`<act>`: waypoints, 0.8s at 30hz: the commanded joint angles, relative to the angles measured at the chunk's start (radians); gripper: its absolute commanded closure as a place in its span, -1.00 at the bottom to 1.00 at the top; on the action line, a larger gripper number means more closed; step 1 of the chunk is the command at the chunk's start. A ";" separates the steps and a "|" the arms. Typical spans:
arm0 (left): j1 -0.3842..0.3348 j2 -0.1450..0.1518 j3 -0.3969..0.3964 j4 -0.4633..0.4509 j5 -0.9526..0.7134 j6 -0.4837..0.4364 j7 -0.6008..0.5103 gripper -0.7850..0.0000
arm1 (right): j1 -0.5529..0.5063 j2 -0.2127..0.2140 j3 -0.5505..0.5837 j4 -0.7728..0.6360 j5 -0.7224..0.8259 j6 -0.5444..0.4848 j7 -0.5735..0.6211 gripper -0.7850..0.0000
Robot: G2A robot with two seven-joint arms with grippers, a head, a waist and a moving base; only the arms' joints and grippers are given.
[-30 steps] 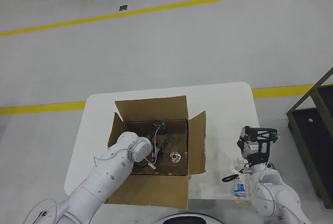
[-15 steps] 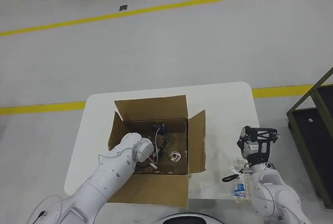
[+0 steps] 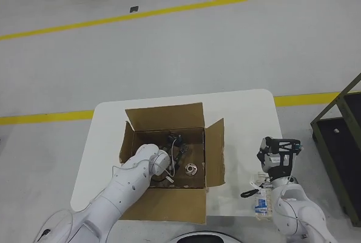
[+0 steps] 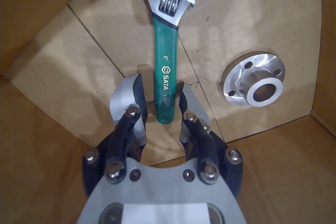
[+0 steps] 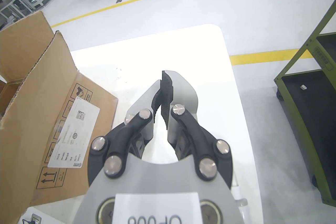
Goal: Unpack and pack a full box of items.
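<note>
Left gripper point(image 4: 160, 95) down in the box point(image 3: 162, 115), fingers spread either side of the wrench point(image 4: 166, 51) handle end, not yet pinching | wrench flat on box floor, flange point(image 4: 254, 86) near it | step: unpacking, grasp pending; I'd close on the handle, then lift straight up | right gripper point(image 5: 164, 93) pressed closed, empty, over the table point(image 3: 247, 115)

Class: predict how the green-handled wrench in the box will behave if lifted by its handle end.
The wrench looks solid metal, so probably stiff. Its steel head lies far from the left gripper, so it may droop head-down.
</note>
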 commanded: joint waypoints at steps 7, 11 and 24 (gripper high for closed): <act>-0.007 -0.008 -0.024 -0.032 -0.027 0.021 0.003 0.31 | 0.000 0.000 0.000 0.000 0.000 0.000 0.000 1.00; -0.003 -0.005 -0.044 -0.054 -0.031 0.030 0.002 0.29 | 0.000 0.000 0.000 0.000 0.000 0.000 0.000 1.00; 0.027 -0.002 -0.108 -0.050 -0.092 0.067 0.029 0.36 | 0.000 0.000 0.000 0.000 0.000 0.000 0.000 1.00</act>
